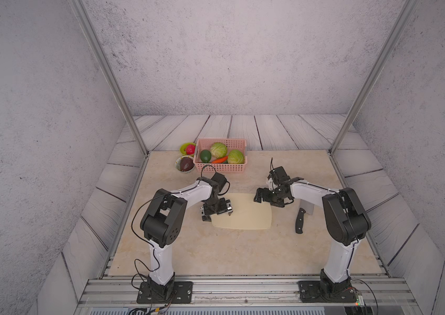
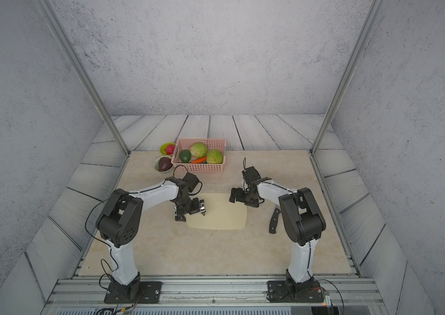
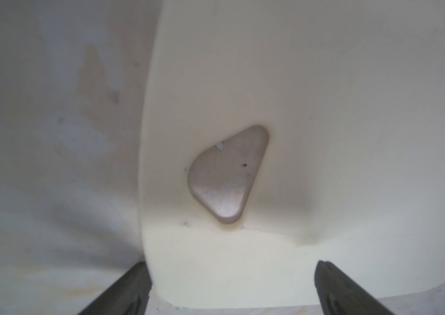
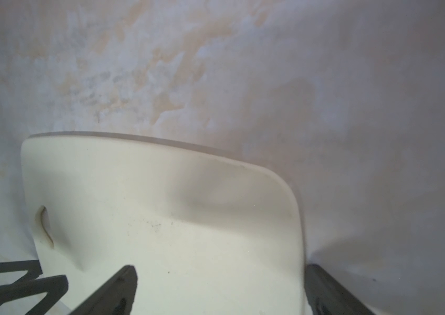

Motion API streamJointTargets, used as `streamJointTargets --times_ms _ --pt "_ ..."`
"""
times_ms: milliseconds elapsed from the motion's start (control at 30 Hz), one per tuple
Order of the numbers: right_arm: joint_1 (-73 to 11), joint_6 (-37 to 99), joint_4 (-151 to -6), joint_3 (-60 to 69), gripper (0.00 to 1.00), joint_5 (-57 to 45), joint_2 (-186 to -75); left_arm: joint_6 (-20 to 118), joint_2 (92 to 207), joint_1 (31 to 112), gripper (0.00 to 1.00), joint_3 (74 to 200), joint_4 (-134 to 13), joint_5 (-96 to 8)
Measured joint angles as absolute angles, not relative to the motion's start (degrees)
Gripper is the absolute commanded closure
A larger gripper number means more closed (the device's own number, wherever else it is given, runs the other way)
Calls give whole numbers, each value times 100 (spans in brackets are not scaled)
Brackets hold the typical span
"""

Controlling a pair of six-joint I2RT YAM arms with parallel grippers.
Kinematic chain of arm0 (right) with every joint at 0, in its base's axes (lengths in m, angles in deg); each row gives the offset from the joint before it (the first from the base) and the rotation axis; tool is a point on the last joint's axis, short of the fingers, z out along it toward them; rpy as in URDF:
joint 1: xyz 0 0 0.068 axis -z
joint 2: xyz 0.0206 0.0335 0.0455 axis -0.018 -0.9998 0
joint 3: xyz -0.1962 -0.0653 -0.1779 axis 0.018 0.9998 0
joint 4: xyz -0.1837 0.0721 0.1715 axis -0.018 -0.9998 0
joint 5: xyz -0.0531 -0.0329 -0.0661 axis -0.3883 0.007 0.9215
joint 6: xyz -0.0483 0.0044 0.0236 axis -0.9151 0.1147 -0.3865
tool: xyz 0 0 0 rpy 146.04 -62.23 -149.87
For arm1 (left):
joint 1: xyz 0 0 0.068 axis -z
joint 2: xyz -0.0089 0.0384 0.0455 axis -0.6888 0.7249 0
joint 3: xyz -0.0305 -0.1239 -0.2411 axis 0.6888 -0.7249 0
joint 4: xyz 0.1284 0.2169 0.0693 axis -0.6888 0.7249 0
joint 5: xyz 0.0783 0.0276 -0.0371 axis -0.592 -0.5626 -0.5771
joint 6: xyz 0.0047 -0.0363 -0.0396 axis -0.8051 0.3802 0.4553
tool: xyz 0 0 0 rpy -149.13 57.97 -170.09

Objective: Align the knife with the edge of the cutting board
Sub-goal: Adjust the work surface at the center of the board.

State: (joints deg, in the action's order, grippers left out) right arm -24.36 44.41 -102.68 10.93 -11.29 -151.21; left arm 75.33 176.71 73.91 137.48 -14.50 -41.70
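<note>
The pale cream cutting board (image 1: 245,215) (image 2: 220,216) lies flat mid-table. Its triangular hole (image 3: 229,174) is at its left end. The knife (image 1: 300,221) (image 2: 274,221) lies on the table right of the board, apart from it. Its black handle points toward the front and my right arm partly hides its grey blade. My left gripper (image 1: 217,214) (image 2: 191,214) (image 3: 232,272) hangs open over the board's left end, and a board corner shows between its fingers. My right gripper (image 1: 266,200) (image 2: 240,199) (image 4: 220,272) is open over the board's (image 4: 161,218) far right corner, holding nothing.
A pink basket (image 1: 221,167) at the back left holds two cabbages, an avocado and a carrot. Two bowls (image 1: 183,147) (image 1: 178,163) with fruit stand left of it. Metal frame posts rise at the table's back corners.
</note>
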Motion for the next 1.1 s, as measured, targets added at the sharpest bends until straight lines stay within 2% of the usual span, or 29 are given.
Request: streamJointTargets --times_ms 1100 --pt "-2434 4439 -10467 809 1 -1114 -15290 7537 17507 7393 2 13538 -1675 -4168"
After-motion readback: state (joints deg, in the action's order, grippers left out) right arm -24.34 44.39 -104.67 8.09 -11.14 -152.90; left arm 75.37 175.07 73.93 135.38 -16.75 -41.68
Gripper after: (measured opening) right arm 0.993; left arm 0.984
